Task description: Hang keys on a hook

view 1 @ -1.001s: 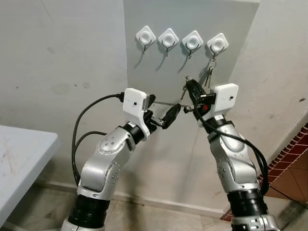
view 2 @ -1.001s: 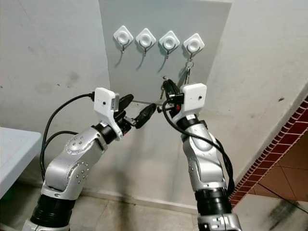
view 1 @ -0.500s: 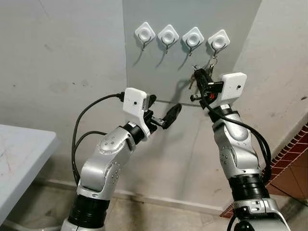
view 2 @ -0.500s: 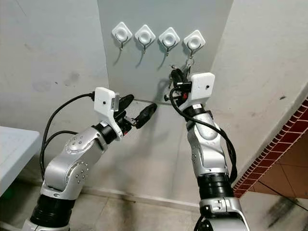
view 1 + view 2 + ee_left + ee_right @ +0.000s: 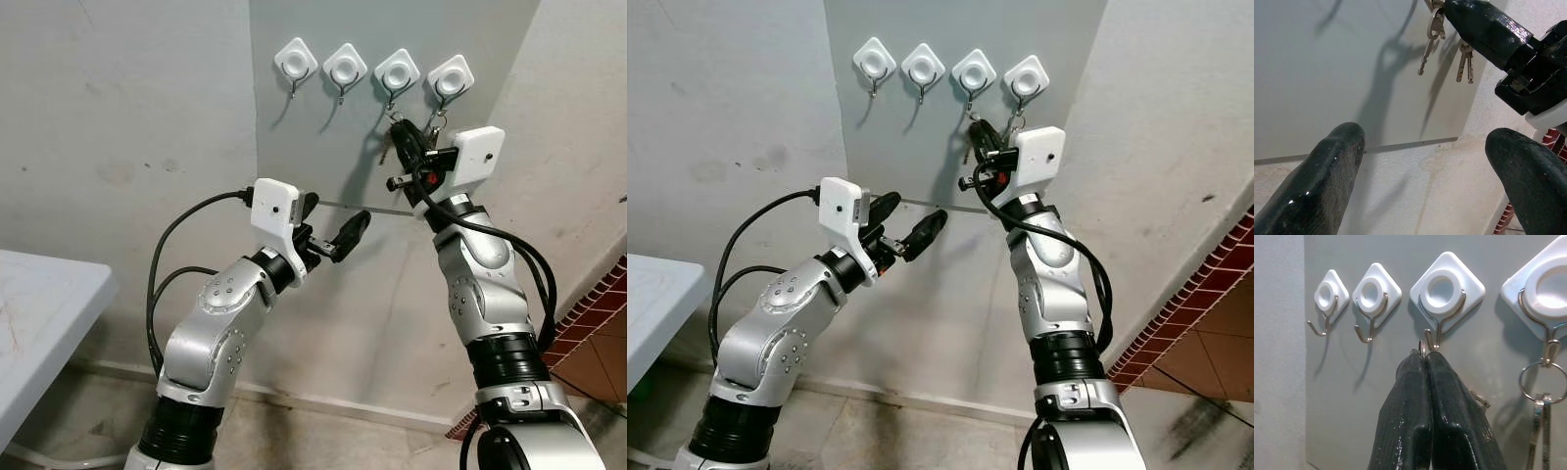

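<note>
Four white diamond hooks sit in a row on a grey wall panel (image 5: 323, 147). My right gripper (image 5: 1425, 357) is shut on a key ring (image 5: 1421, 348), held just under the third hook (image 5: 1437, 335). The held keys (image 5: 1426, 51) dangle below its fingers. A second bunch of keys (image 5: 1540, 404) hangs from the fourth hook (image 5: 451, 76). My left gripper (image 5: 338, 235) is open and holds nothing, lower down and to the left of the right one, pointing at the panel.
The two leftmost hooks (image 5: 296, 61) (image 5: 345, 66) are bare. A white table (image 5: 39, 323) stands at the lower left. The wall turns a corner on the right, with red brick tiling (image 5: 588, 333) near the floor.
My right gripper has risen with the keys from mid-panel, away from the left gripper, up to the third hook. The left arm has stayed put.
</note>
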You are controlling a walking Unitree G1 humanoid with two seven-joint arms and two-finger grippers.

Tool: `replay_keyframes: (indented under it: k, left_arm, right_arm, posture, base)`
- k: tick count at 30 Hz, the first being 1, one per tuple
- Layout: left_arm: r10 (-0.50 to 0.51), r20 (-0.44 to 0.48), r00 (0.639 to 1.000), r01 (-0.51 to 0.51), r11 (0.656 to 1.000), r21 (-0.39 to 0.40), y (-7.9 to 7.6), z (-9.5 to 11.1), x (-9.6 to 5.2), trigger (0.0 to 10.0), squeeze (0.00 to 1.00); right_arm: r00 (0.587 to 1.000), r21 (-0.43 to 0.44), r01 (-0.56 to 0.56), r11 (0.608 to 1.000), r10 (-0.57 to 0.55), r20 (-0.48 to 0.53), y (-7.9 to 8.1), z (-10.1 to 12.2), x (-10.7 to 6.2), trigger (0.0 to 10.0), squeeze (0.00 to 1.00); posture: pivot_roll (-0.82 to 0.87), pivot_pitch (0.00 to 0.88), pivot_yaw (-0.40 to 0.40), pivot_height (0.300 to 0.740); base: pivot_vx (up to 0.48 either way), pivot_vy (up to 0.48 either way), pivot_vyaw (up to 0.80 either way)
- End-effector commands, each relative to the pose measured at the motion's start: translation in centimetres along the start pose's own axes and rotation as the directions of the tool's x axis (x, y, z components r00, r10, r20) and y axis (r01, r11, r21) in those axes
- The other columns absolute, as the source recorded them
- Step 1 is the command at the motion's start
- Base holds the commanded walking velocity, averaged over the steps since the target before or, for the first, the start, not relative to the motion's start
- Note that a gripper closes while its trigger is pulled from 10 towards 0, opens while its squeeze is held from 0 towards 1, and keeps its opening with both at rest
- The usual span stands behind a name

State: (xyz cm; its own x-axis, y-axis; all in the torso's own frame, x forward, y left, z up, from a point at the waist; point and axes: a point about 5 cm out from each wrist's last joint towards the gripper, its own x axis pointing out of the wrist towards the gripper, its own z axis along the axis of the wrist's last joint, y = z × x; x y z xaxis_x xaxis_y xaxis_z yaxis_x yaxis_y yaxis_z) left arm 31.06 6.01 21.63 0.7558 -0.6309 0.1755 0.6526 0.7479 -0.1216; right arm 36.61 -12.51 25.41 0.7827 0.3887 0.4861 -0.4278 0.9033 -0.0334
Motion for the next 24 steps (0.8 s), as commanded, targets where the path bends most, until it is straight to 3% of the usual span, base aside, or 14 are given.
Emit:
replay_keyframes:
  k: [1, 13, 18, 20, 23, 24]
  left_arm:
    - [-0.009, 0.023, 1.0, 0.009, 1.0, 0.007, -0.28, 0.77, 0.17, 10.0, 0.0]
    - [-0.005, 0.023, 1.0, 0.004, 1.0, 0.004, -0.26, 0.8, 0.15, 10.0, 0.0]
    - [-0.003, 0.022, 1.0, 0.003, 1.0, 0.001, -0.31, 0.8, 0.12, 10.0, 0.0]
    - [-0.003, 0.022, 1.0, 0.003, 1.0, 0.001, -0.32, 0.81, 0.13, 10.0, 0.0]
    - [-0.002, 0.024, 1.0, 0.002, 1.0, -0.001, -0.3, 0.84, 0.15, 10.0, 0.0]
    - [0.0, 0.024, 1.0, 0.0, 1.0, -0.001, -0.26, 0.85, 0.17, 10.0, 0.0]
  right_arm:
    - [0.999, 0.015, -0.022, 1.0, 0.022, 0.034, 0.1, 0.85, 0.63, 10.0, 0.0]
    - [0.997, 0.096, -0.008, 0.995, 0.0, 0.082, -0.28, 1.5, 1.27, 10.0, 0.0]
    - [0.996, 0.259, 0.007, 0.966, -0.029, 0.081, -0.35, 1.3, 1.52, 10.0, 0.0]
    - [0.996, 0.279, 0.01, 0.96, -0.034, 0.081, -0.37, 1.26, 1.53, 10.0, 0.0]
    - [0.996, 0.364, 0.028, 0.931, -0.055, 0.064, -0.4, 0.92, 1.56, 10.0, 0.0]
    - [0.997, 0.44, 0.032, 0.897, -0.058, 0.047, -0.27, 0.59, 1.58, 10.0, 0.0]
  posture:
    - [-0.04, 0.063, -0.036, 0.74]
    - [-0.04, 0.069, -0.037, 0.74]
    - [-0.04, 0.076, -0.037, 0.74]
    - [-0.04, 0.076, -0.037, 0.74]
    - [-0.04, 0.076, -0.038, 0.74]
    - [-0.04, 0.078, -0.038, 0.74]
  base:
    - [0.0, 0.0, 0.0]
    - [0.0, 0.0, 0.0]
    - [0.0, 0.0, 0.0]
    - [0.0, 0.0, 0.0]
    - [0.0, 0.0, 0.0]
    - [0.0, 0.0, 0.0]
